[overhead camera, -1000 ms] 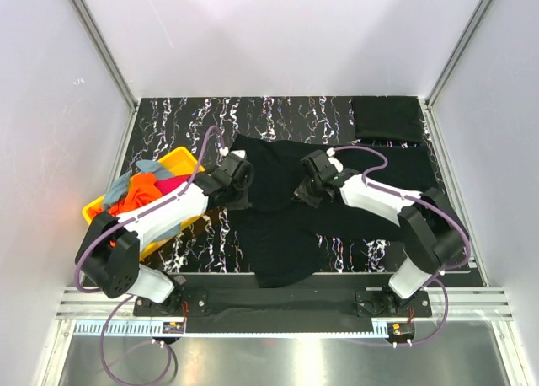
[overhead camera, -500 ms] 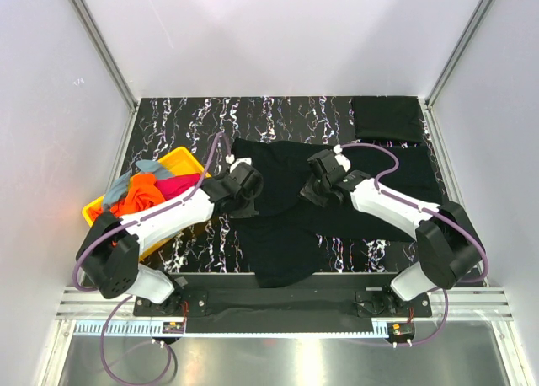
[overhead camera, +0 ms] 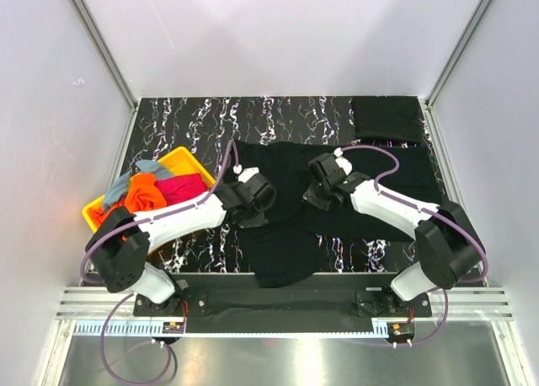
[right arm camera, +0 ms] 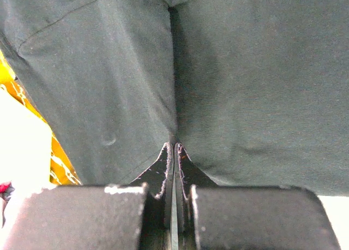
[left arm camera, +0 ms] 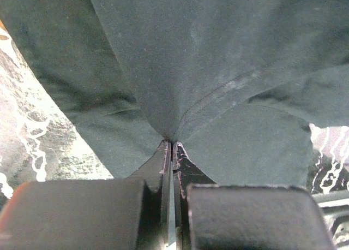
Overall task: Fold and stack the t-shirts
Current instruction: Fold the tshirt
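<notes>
Sprawling across the middle of the bench (overhead camera: 185, 120), the black t-shirt (overhead camera: 282, 247) lies loose and rumpled. Its near hem reaches almost to the bench edge by the arm bases, and its far edge stops short of the back wall. Bare marbled surface shows along that far side and in a narrow strip between the shirt and the yellow tray (overhead camera: 187, 154) on the left.

More black cloth runs right, under my right arm, towards the side rail. From above I cannot tell whether that is the same shirt or a second one.

Both pincers sit over the shirt's upper middle, near each other. In the wrist views, the left pincer (left arm camera: 172, 145) is clamped shut on a pinch of the black fabric, which gathers into creases at its tips. The right pincer (right arm camera: 173, 146) is likewise closed on a fold of the same cloth.

A folded black tee (overhead camera: 387, 119) rests in the far right corner, well apart. The tray holds an orange tee (overhead camera: 141, 192), a magenta tee (overhead camera: 184, 186) and a grey-blue tee (overhead camera: 150, 166), heaped together.
</notes>
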You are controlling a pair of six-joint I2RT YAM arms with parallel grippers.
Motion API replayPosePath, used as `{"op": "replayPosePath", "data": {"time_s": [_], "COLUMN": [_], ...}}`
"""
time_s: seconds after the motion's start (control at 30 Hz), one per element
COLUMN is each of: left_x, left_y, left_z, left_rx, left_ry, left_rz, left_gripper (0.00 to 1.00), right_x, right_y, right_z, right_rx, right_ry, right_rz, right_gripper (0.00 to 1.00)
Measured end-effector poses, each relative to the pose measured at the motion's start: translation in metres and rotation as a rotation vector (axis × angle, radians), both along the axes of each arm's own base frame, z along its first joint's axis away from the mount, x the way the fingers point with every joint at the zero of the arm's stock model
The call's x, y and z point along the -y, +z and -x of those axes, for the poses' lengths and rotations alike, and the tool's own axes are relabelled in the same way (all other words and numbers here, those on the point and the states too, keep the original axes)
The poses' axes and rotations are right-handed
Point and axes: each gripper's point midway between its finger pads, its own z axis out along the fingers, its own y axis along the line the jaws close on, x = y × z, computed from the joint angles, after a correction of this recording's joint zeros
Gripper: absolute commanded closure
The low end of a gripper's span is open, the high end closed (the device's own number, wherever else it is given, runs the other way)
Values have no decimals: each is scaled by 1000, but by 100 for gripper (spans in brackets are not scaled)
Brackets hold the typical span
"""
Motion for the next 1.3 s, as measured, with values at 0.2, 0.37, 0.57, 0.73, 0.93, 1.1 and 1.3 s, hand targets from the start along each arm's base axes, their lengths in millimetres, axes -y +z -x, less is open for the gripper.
{"op": "replayPosePath", "data": {"time_s": [0.2, 0.37, 0.57, 0.73, 0.93, 1.1, 1.3], "left_x": [1, 1, -4, -5, -13, -10, -12], "left_y": [-10, -12, 1, 16, 3, -11, 14], "left_z": [1, 1, -1, -4, 5, 14, -15], "left_rx": [-26, -31, 12, 51, 27, -13, 42], "left_ry": [31, 52, 69, 76, 82, 48, 36], "left_rz": [-10, -6, 8, 40, 12, -22, -21], "left_gripper": [100, 100, 100, 100, 92, 66, 59], "right_x": [1, 2, 4, 5, 13, 19, 36], "right_y": [-1, -1, 9, 30, 23, -9, -11], "right_z": [1, 1, 3, 6, 17, 29, 20], "right_rx": [-1, 1, 22, 62, 52, -30, -63], "right_ry": [7, 14, 34, 39, 44, 73, 57], "right_rz": [10, 14, 15, -11, -3, 51, 68], "right_gripper": [100, 100, 100, 100, 95, 68, 66]}}
